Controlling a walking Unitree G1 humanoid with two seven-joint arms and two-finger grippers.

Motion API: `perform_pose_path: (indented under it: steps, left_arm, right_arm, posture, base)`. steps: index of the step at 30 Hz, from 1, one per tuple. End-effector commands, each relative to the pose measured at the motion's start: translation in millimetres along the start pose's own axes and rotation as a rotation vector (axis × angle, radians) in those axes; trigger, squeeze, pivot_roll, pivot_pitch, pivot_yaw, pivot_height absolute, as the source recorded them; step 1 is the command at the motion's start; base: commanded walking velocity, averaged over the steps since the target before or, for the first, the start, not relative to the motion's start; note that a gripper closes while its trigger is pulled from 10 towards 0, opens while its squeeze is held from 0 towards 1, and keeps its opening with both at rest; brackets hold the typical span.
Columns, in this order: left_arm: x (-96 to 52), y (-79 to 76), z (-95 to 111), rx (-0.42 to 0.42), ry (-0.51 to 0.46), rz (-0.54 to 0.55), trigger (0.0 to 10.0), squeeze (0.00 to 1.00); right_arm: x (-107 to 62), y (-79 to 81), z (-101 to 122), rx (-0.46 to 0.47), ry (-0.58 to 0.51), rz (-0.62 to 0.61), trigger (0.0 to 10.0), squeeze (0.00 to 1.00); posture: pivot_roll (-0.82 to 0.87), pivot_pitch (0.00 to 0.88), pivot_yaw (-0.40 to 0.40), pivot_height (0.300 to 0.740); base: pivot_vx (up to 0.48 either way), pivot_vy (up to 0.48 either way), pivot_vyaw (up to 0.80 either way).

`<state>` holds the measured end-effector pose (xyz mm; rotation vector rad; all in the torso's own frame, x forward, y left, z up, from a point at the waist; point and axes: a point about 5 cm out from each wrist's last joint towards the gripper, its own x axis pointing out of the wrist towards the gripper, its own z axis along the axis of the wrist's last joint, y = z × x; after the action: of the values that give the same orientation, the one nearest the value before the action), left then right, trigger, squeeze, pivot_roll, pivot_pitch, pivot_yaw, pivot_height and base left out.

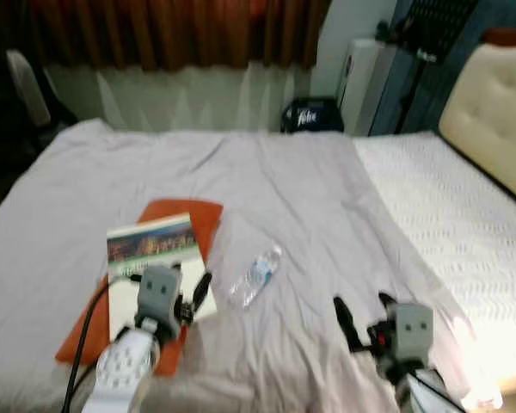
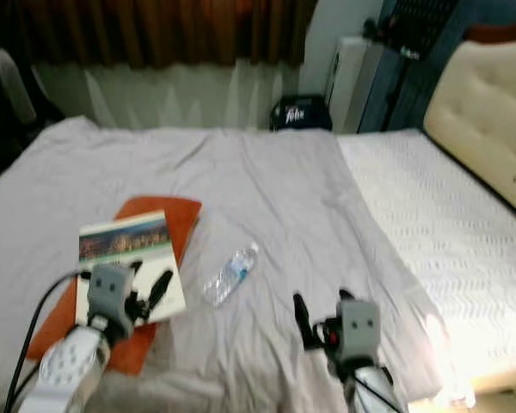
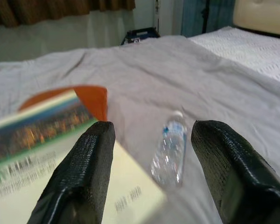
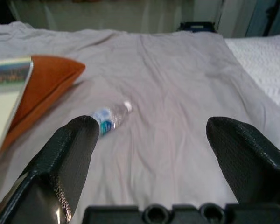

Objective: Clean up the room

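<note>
1. Saw the plastic bottle (image 1: 255, 276) lying on the bed (image 1: 327, 198), just beside the book (image 1: 150, 258).
2. Kept left end effector (image 1: 168, 282) and right end effector (image 1: 361, 317) spread wide, holding nothing.
3. Might roll away if nudged sideways.

The two eye views looked forward and down from head height across the bed (image 1: 284, 181) toward the curtain (image 1: 155, 30) along the top of the frame, both arms entering at the bottom edge. Each wrist view sat low and close over the grey cover, looking along its own black fingers (image 3: 79, 177). All four shared the plastic bottle (image 1: 256, 275), the book (image 1: 150, 249) and the orange pillow (image 1: 202, 219).
</note>
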<state>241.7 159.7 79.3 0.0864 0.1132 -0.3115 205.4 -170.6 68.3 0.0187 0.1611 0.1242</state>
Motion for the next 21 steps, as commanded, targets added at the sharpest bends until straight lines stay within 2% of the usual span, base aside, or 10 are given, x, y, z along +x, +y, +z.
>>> perform_pose_path:
  steps: [1,6,8,17,21]
  left_arm:
    - [-2.6,0.4,-3,-0.014,0.001,0.003,10.0,0.00]
    - [-2.8,-1.3,-5,0.027,-0.001,0.020,10.0,0.00]
    - [-1.7,-1.4,-3,0.015,-0.019,0.016,10.0,0.00]
    - [8.1,-6.5,3,0.021,-0.054,-0.061,10.0,0.00]
    - [13.5,-9.7,4,0.020,-0.056,-0.086,10.0,0.00]
  right_arm:
    - [0.2,-0.2,-1,0.002,0.011,-0.005,10.0,0.00]
    - [1.5,0.7,2,-0.017,-0.026,0.010,10.0,0.00]
    - [2.0,0.8,3,-0.021,-0.034,0.014,10.0,0.00]
    - [5.4,-0.4,7,-0.036,-0.065,0.016,10.0,0.00]
    - [4.7,-0.1,5,-0.033,-0.056,0.015,10.0,0.00]
  posture:
    - [0.02,0.000,-0.030,0.618]
    - [0.02,0.000,-0.036,0.599]
    - [0.02,0.000,-0.038,0.599]
    - [0.02,0.000,-0.039,0.599]
    - [0.02,0.000,-0.034,0.599]
  base:
    - [0.000,0.000,0.00]
    - [0.000,0.000,0.00]
    - [0.000,0.000,0.00]
    - [0.480,0.000,0.00]
    - [0.480,0.000,-0.50]
